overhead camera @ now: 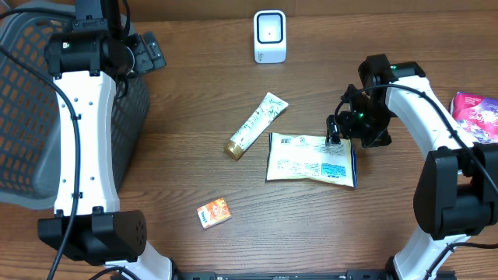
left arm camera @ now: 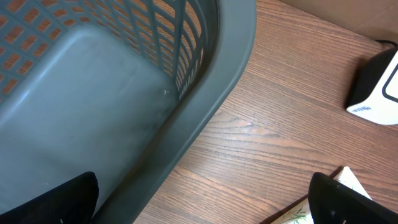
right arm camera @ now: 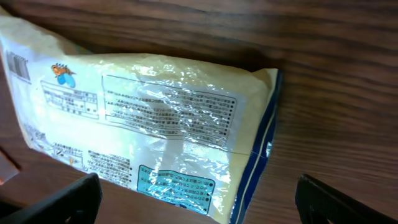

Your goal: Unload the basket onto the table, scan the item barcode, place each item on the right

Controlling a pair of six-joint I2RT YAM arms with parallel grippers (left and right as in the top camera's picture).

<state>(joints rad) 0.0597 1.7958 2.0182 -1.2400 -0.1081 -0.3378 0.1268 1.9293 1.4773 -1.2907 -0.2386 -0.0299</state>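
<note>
Pale yellow plastic-film packet with a blue edge (overhead camera: pixel 311 158) lies flat on the brown wooden table (overhead camera: pixel 179 171), printed back face up, directly under the right gripper (overhead camera: pixel 334 131). The gripper sits over the packet's far right corner. Its jaws are spread wide and grasp nothing. In the right wrist view the two black fingers (right arm camera: pixel 59 202) stand at the bottom corners of the picture with the packet (right arm camera: pixel 149 124) between and beyond them. The tips do not touch the film. The packet's long axis runs left-right across the table, slightly tilted, with the blue edge toward the right arm and the barcode (right arm camera: pixel 18 65) at the opposite end, facing up. The printed text is too small to read, and the packet's left end is cut off in the wrist view. A cream tube with a gold cap (overhead camera: pixel 255 124) lies diagonally just left of the packet, apart from it. A small orange box (overhead camera: pixel 214 212) lies nearer the front. The white box-shaped scanner (overhead camera: pixel 270 36) stands well apart at the far edge. A pink-and-purple packet (overhead camera: pixel 476 113) is half hidden behind the right arm. The left gripper (overhead camera: pixel 144 53) hangs released, jaws wide, over the rim of the grey mesh plastic basket (left arm camera: pixel 217 93).
</note>
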